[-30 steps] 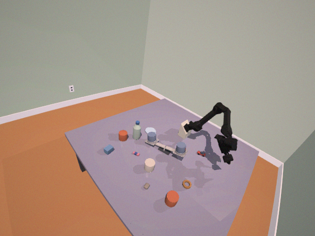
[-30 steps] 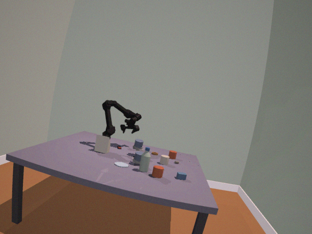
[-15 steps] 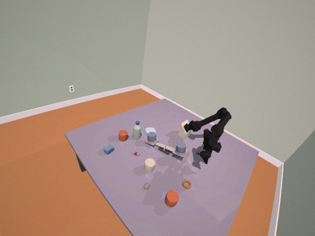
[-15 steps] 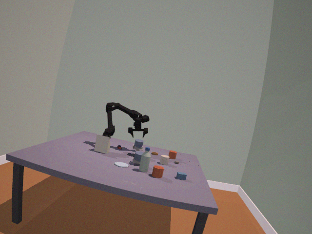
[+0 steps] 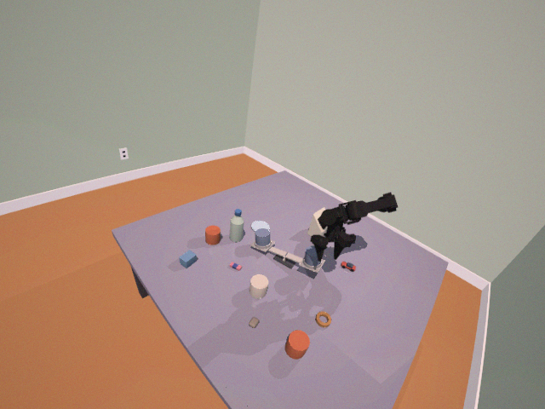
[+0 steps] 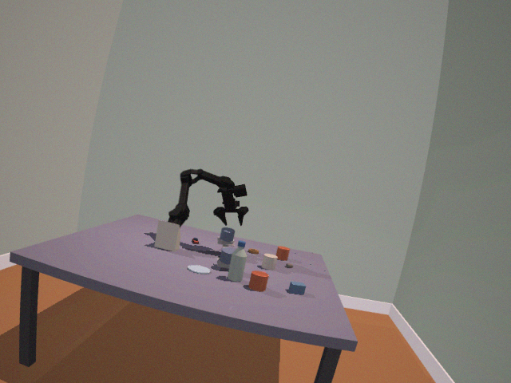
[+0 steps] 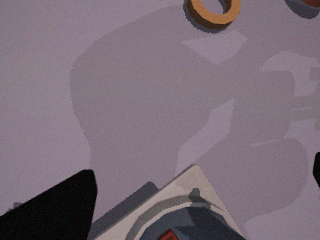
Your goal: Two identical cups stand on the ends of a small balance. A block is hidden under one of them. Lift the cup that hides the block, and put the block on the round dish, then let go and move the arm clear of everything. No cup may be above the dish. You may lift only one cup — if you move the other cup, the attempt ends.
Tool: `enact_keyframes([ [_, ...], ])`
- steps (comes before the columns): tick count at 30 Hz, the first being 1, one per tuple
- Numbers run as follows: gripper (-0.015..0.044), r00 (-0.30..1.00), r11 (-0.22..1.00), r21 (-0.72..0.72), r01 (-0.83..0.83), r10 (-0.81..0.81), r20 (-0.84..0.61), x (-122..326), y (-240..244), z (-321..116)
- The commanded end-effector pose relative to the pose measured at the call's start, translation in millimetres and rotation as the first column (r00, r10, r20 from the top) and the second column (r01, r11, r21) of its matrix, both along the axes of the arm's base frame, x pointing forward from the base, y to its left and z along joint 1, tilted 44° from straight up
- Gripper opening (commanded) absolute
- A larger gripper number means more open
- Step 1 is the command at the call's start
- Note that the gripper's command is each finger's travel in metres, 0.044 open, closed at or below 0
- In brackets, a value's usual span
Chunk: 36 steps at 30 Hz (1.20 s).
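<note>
Overhead, the open gripper (image 5: 328, 260) (image 6: 233, 225) hangs above 1 blue-grey cup (image 5: 312, 256) (image 6: 227, 235).
Bottle (image 5: 237, 228) (image 6: 237, 263) and dish (image 5: 261, 227) (image 6: 199, 269) stand nearer the table's (image 5: 374, 308) (image 6: 124, 267) left corner.

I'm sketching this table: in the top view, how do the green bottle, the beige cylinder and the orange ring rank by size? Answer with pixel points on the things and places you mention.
1. green bottle (image 5: 237, 227) (image 6: 236, 266)
2. beige cylinder (image 5: 258, 286) (image 6: 269, 262)
3. orange ring (image 5: 317, 319) (image 6: 253, 250) (image 7: 217, 21)

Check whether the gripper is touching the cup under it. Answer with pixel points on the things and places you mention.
Apart. The exterior view shows it plainly: a strip of wall lies between the fingertips of the open gripper (image 6: 233, 224) and the top of the cup (image 6: 227, 235) below.
</note>
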<state>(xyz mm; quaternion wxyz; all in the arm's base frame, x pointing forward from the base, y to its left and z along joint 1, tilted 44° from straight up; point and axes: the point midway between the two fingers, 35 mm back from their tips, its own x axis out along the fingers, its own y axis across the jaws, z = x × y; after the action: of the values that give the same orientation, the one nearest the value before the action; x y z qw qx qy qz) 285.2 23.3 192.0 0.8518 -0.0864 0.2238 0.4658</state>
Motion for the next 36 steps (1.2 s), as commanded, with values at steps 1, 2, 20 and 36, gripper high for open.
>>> enact_keyframes([
  [1, 0.0440, 0.992, 0.995, 0.019, 0.097, -0.095, -0.085, -5, -30, -18],
  [2, 0.0440, 0.987, 0.992, 0.026, 0.124, -0.121, -0.105, -7, -38, -22],
  [20, 0.0440, 0.767, 0.795, 0.171, 0.582, -0.468, -0.439, -79, -150, -74],
  [36, 0.0440, 0.595, 0.575, 0.265, 0.774, -0.517, -0.615, -128, -183, -89],
])
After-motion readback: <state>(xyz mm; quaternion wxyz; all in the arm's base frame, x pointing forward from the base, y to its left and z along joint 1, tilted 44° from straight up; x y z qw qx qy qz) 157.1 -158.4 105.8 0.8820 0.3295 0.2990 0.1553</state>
